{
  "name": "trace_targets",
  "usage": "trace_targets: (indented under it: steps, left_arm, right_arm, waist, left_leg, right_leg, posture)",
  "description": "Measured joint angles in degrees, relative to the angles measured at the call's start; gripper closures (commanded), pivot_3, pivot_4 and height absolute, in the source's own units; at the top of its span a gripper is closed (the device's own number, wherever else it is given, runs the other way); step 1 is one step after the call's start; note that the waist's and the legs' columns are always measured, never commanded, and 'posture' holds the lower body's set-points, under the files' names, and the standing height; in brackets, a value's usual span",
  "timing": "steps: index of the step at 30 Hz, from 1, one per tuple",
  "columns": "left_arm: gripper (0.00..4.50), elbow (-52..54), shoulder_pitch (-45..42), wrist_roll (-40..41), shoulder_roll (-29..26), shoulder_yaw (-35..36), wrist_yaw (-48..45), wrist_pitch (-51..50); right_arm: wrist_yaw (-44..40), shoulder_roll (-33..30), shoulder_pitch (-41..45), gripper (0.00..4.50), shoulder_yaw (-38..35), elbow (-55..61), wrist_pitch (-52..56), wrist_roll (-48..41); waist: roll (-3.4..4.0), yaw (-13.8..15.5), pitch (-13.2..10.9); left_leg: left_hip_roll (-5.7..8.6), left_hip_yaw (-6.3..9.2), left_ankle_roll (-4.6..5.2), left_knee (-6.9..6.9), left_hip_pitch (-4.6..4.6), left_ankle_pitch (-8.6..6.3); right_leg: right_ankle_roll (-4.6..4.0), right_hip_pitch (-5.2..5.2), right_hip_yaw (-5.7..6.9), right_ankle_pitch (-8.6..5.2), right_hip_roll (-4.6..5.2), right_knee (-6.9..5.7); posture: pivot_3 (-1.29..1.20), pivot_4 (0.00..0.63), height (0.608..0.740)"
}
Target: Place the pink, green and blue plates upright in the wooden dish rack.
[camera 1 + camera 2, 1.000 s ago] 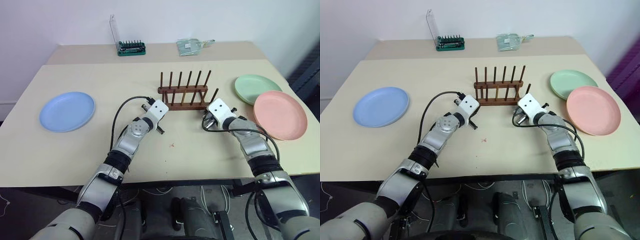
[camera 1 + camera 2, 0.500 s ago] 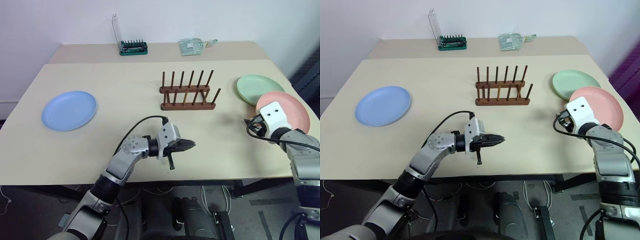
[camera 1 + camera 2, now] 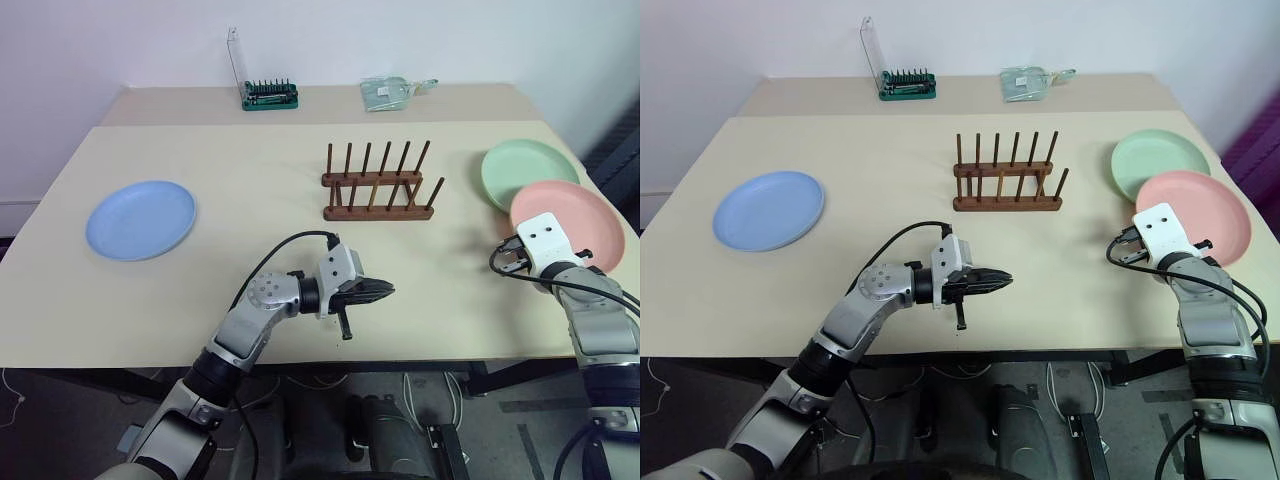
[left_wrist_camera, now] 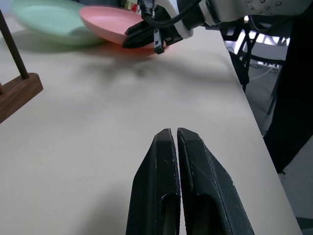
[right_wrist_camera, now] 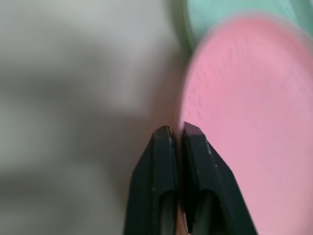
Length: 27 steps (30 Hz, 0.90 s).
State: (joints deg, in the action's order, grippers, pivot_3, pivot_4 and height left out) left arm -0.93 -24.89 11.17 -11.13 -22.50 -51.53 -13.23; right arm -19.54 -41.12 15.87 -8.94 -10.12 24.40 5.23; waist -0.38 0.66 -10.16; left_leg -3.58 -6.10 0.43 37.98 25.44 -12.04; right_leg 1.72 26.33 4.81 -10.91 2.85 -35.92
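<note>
The wooden dish rack (image 3: 378, 186) stands with nothing between its pegs at the table's middle. The blue plate (image 3: 140, 219) lies flat at the left. At the right, the pink plate (image 3: 578, 215) overlaps the green plate (image 3: 522, 170). My right gripper (image 5: 177, 129) is at the pink plate's near-left rim, fingers shut with the rim between them. It also shows in the left wrist view as the right gripper (image 4: 128, 44) against that rim. My left gripper (image 3: 388, 291) is shut on nothing near the front edge, pointing right, just above the table.
A green tray of tool bits (image 3: 270, 96) with a clear lid and a plastic bag (image 3: 393, 90) lie at the back of the table. The table's right edge (image 4: 244, 93) runs close beside the pink plate.
Both arms have drawn back from the rack. The left gripper swung to point right near the front edge. The right gripper moved right to the pink plate's rim.
</note>
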Motion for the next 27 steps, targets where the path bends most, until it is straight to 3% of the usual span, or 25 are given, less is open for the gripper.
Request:
trace_targets:
  steps: [7,11,16,19,27]
  left_arm:
    - [4.38,-0.11,0.16,0.01,-0.04,-0.05,0.16,0.44]
    - [4.38,-1.00,0.13,0.02,-0.15,0.39,-0.25,1.24]
    - [4.38,-2.87,-0.74,0.04,0.12,1.34,-0.15,1.55]
    - [4.38,-3.01,-0.65,0.47,-0.01,2.41,0.29,1.50]
    - [4.38,-1.98,0.02,1.94,-1.31,5.43,0.73,1.10]
  right_arm:
    - [2.86,-2.75,-3.81,4.43,1.40,6.73,-5.65,5.58]
    - [0.52,-4.32,-0.03,4.43,0.82,13.03,-10.44,4.00]
    - [-9.98,6.09,15.71,4.43,-2.59,23.91,5.18,-23.81]
    - [-12.60,8.35,25.09,4.43,-5.83,22.31,15.61,-38.17]
    - [-11.77,9.90,38.50,4.43,-13.01,3.38,26.97,-51.80]
  waist:
    - [0.05,-0.04,-0.03]
    - [0.05,-0.64,-0.05]
    - [0.02,-1.31,-0.08]
    - [0.03,-0.47,-0.09]
    - [0.05,-0.07,-0.08]
  left_leg:
    - [0.00,-0.01,0.00,-0.01,0.02,0.00]
    - [-0.03,0.01,0.00,-0.04,0.01,-0.01]
    - [-0.11,0.16,0.02,-0.08,-0.01,-0.01]
    - [-0.14,0.13,0.02,-0.07,0.04,-0.01]
    - [-0.10,0.00,0.09,-0.06,0.09,-0.05]
  right_leg:
    - [0.01,0.04,0.00,-0.01,0.02,0.01]
    - [0.01,0.05,0.00,-0.01,-0.10,0.05]
    - [0.01,0.06,0.00,0.01,-0.20,-0.08]
    - [-0.05,0.06,0.05,0.01,-0.07,-0.06]
    - [-0.15,0.04,0.06,0.07,0.08,0.10]
  posture:
    - [0.00,0.150,0.730]
    - [0.00,0.150,0.730]
    - [0.00,0.150,0.730]
    - [0.00,0.150,0.730]
    - [0.00,0.150,0.730]
